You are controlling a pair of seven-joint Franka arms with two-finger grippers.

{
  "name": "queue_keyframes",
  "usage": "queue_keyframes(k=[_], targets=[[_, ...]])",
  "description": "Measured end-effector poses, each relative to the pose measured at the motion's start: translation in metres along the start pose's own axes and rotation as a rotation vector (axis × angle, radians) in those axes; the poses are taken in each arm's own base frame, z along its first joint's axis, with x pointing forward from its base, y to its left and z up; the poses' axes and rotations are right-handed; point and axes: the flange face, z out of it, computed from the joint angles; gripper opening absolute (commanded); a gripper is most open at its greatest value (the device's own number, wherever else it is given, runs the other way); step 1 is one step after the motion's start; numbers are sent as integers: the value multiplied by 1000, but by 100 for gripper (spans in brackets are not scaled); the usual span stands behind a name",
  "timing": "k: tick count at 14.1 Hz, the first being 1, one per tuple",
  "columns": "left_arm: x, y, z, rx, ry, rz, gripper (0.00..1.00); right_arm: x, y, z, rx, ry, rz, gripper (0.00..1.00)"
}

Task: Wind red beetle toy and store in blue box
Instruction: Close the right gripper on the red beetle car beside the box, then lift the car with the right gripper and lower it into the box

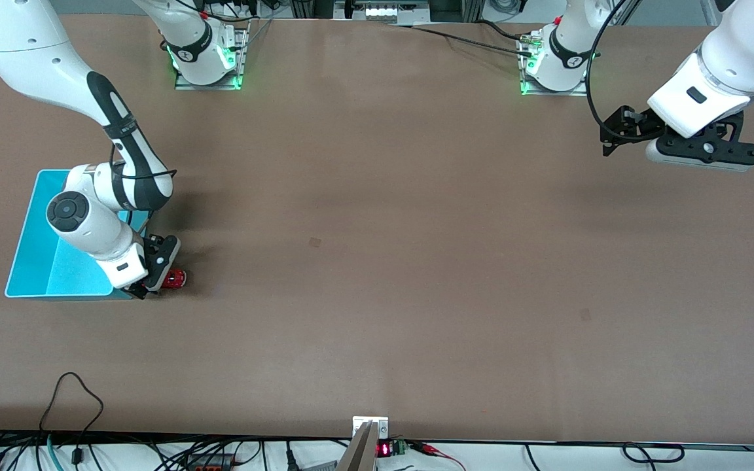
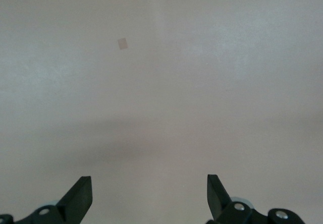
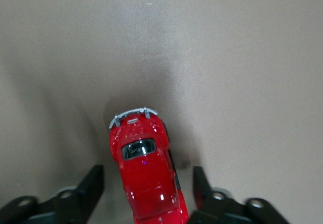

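The red beetle toy stands on the brown table just beside the blue box, at the box's corner nearest the front camera. My right gripper is low over the table with its fingers on either side of the toy. In the right wrist view the toy lies between the open fingers with a gap on each side, its silver bumper pointing away from the hand. My left gripper waits open and empty above the table at the left arm's end, and shows open in its wrist view.
The right arm's forearm hangs over part of the blue box. A small dark mark is on the table's middle. Cables lie along the table edge nearest the front camera.
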Motion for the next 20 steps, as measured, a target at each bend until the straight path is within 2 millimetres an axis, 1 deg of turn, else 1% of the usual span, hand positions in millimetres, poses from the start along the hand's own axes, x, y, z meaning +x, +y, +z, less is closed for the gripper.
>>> queue_keyframes(k=[1, 3, 4, 7, 9, 12, 14, 15, 16, 17, 20], targets=[[0, 0, 0, 0, 0, 1, 100, 0, 0, 0, -1, 1, -3, 37], [0, 4, 0, 1, -1, 8, 100, 0, 1, -1, -5, 1, -7, 8], [-1, 6, 0, 1, -2, 11, 100, 0, 1, -1, -5, 1, -7, 0], [-1, 7, 0, 1, -2, 13, 100, 3, 5, -5, -21, 9, 6, 0], [-1, 7, 0, 1, -2, 13, 100, 11, 11, -20, -47, 31, 92, 0], [-1, 7, 0, 1, -3, 13, 100, 38, 18, -65, -66, 65, 294, 0], [-1, 7, 0, 1, -4, 13, 100, 44, 21, -101, -27, 68, 457, 0], [-1, 7, 0, 1, -4, 13, 100, 42, 23, -120, -10, 68, 526, 0], [-1, 7, 0, 1, -4, 13, 100, 36, 24, -137, 7, 59, 601, 0], [-1, 7, 0, 1, -4, 13, 100, 23, 24, -151, 23, 35, 695, 0], [-2, 7, 0, 2, -9, 13, 100, -38, 22, -178, 85, -76, 974, 0]])
